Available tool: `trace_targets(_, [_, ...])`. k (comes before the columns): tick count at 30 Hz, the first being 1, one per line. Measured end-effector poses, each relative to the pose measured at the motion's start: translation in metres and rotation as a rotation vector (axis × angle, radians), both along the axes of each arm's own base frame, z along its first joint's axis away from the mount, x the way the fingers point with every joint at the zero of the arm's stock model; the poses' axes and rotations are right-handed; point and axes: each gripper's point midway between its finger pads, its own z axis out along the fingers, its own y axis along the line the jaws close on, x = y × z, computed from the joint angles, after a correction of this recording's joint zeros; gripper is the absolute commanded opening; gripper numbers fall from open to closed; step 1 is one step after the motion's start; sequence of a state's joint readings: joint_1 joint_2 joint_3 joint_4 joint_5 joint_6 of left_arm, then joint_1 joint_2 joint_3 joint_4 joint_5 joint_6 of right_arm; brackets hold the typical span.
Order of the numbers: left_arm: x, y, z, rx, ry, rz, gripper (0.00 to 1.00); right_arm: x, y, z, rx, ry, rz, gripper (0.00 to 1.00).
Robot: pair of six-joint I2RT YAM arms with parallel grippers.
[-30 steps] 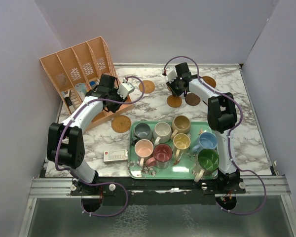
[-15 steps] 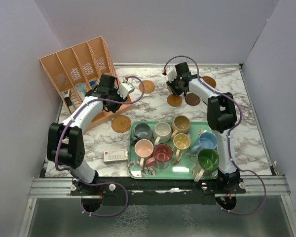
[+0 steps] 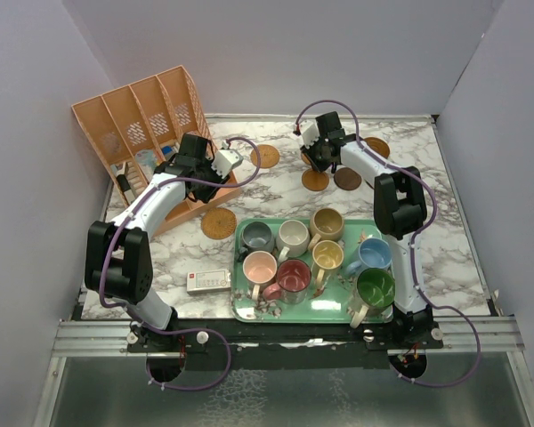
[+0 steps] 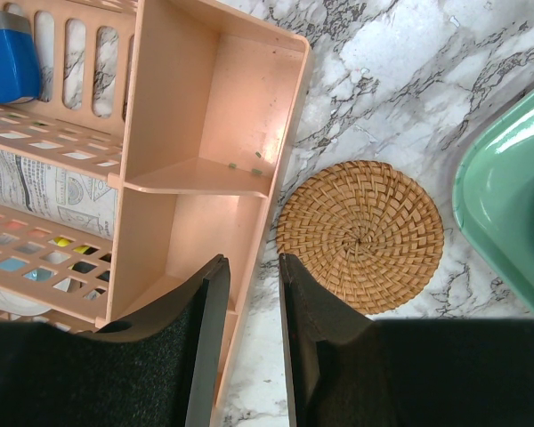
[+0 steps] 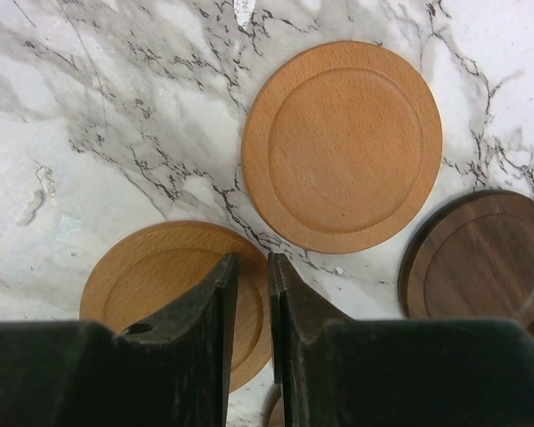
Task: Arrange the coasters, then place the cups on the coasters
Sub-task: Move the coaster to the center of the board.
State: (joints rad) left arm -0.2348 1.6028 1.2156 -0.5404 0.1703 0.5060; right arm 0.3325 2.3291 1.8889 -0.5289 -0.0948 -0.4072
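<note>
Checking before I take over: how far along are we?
Done: a woven coaster and wooden coasters lie out on the table. In hand: the right gripper is over the wooden ones. Left: all eight cups sit on the tray, none on a coaster.

Bright, even, diffuse light from overhead; walls (image 3: 276, 53) flat grey-white, no hot spots. Top view sharp, slight bowing toward the edges. Soft, short shadows beside the arms on the table (image 3: 445, 205). Small glare spots on mugs (image 3: 294, 238) & tray (image 4: 498, 205). Wrist views: table crisp; left pincer (image 4: 252, 262) & right pincer (image 5: 249, 260), at 6 o'clock, dark, slightly soft.
</note>
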Motion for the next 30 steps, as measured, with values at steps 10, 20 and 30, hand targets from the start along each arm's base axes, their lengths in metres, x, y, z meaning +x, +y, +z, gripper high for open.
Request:
trace_targets(10, [0.000,0.000,0.000,0.001,0.000,-0.001,0.35,-0.002,0.002,0.002,0.019,0.015,0.031,0.30])
trace_targets(20, [-0.012,-0.001,-0.004,0.003,0.019,-0.051,0.49,-0.015,0.008,0.007,0.047,0.081,0.062,0.45])
trace_targets(30, [-0.042,-0.008,-0.032,-0.013,0.137,-0.118,0.57,-0.044,-0.001,0.042,0.038,0.075,0.088,0.51])
